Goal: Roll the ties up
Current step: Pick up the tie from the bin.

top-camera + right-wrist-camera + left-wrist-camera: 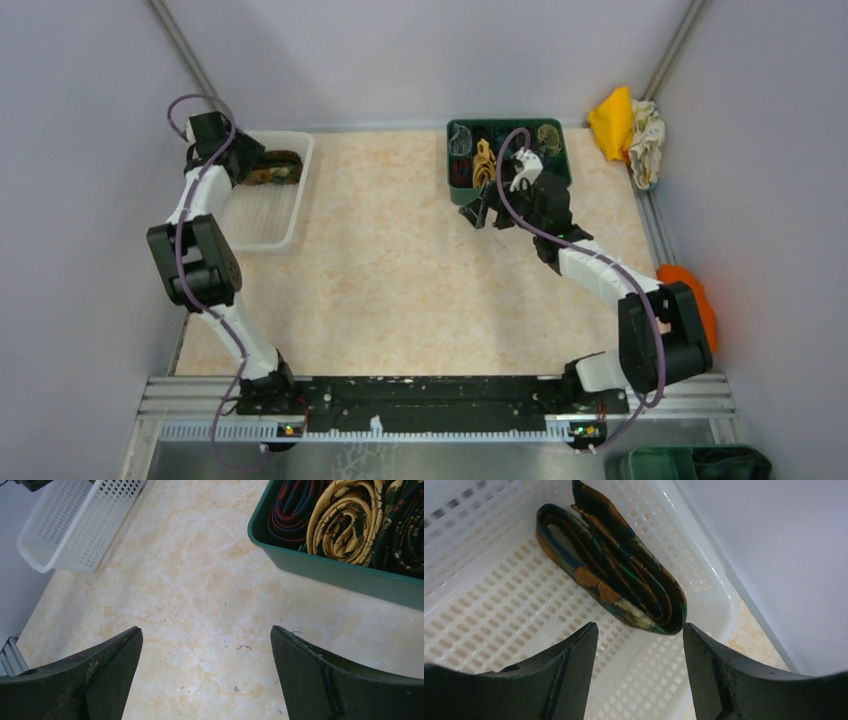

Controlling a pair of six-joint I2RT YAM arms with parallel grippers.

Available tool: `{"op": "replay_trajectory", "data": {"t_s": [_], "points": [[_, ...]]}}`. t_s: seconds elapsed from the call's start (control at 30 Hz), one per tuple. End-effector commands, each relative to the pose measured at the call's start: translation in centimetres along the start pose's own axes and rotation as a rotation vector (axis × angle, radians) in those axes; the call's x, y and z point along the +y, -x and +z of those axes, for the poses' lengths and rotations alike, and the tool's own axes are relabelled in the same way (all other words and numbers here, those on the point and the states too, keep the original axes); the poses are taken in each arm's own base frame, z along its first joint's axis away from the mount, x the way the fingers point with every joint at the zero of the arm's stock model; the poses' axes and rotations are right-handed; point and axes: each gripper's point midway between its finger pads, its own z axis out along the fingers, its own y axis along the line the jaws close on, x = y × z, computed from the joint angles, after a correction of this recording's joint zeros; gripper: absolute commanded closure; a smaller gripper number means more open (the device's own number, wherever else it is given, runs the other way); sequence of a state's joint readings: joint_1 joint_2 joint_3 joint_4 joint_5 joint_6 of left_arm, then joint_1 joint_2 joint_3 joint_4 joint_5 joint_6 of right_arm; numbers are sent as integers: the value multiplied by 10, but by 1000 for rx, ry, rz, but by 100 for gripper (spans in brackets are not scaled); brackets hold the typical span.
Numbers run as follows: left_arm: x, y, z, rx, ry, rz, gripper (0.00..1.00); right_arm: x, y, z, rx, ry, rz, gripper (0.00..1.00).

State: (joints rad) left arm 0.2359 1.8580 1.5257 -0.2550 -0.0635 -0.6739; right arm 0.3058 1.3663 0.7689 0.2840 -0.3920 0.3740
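Right, I start at the two arm bases on the near edge of the table [400, 290]. One orange cloth [700, 300] lump sits at the near right edge, beside the right arm's elbow.

Farther in, the right gripper [205, 630] hangs over bare tabletop. Its two fingers [100, 675] are wide apart with nothing between them. It is just off the near left corner of the green bin [325, 572] on the table. From the wrist camera I can make out three rolled ties in that bin. There is a maroon-striped tie [295, 505] on the left, a gold tie [345, 520] in the middle and a dark tie [405, 535] with small gold marks on the right. They are packed side by side. The overhead view shows more of the bin, but too small for me to count further rolls.

On the far left sits one white basket [499, 605], perforated, and the left gripper [639, 627] is over its far end. Its two fingers are also apart and hold nothing. Beyond them lies the one brown tie [624, 580], dark with orange-gold and teal patches. It is folded into a loose, flattened coil on the basket floor near the far right corner. Whether the fingertips touch it I cannot tell.

In the far right corner, off the tabletop, one yellow cloth [612, 120] and one white cloth [648, 135] are pressed together.
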Motion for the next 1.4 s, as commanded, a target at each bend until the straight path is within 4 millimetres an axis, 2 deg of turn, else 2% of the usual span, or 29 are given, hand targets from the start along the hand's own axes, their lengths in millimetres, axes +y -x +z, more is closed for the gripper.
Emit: {"op": "replay_trajectory", "data": {"t_s": [0.0, 0.1, 0.23, 0.33, 0.4, 0.6, 0.73, 0.77, 0.83, 0.9, 0.93, 1.07, 1.17, 1.3, 1.37], "points": [[-23, -9, 39, 59, -142, 26, 27, 21, 35, 10, -91, 92, -43, 1], [-16, -19, 63, 86, -118, 20, 22, 17, 33, 16, -83, 85, -48, 1], [-9, -31, 86, 112, -98, 15, 20, 8, 30, 24, -71, 60, -54, 1], [-3, -46, 101, 155, -95, 12, 20, 2, 26, 31, -59, 45, -48, 1], [5, -64, 110, 205, -85, 12, 24, -2, 25, 35, -55, 37, -41, 1], [22, -105, 117, 320, -93, 21, 56, -5, 21, 41, -44, 42, -11, 1], [23, -121, 110, 392, -128, 18, 98, -4, 22, 39, -48, 43, 1, 1], [22, -126, 106, 414, -138, 11, 100, -3, 24, 38, -55, 43, 3, 1], [16, -126, 93, 413, -161, -6, 100, -1, 26, 35, -66, 47, 6, 1], [5, -116, 74, 367, -199, -4, 100, 0, 28, 32, -86, 46, 14, 1], [-6, -103, 57, 326, -220, 3, 100, 1, 29, 30, -96, 44, 14, 1], [-45, -74, -3, 226, -315, 49, 100, 5, 32, 20, -144, 48, 33, 2], [-76, -63, -55, 158, -387, 97, 100, 13, 38, 11, -183, 77, 47, 3], [-120, -72, -126, 95, -495, 180, 100, 22, 41, 0, -199, 96, 54, 3], [-137, -93, -157, 117, -562, 215, 100, 28, 45, -9, -214, 107, 47, 3]]}}
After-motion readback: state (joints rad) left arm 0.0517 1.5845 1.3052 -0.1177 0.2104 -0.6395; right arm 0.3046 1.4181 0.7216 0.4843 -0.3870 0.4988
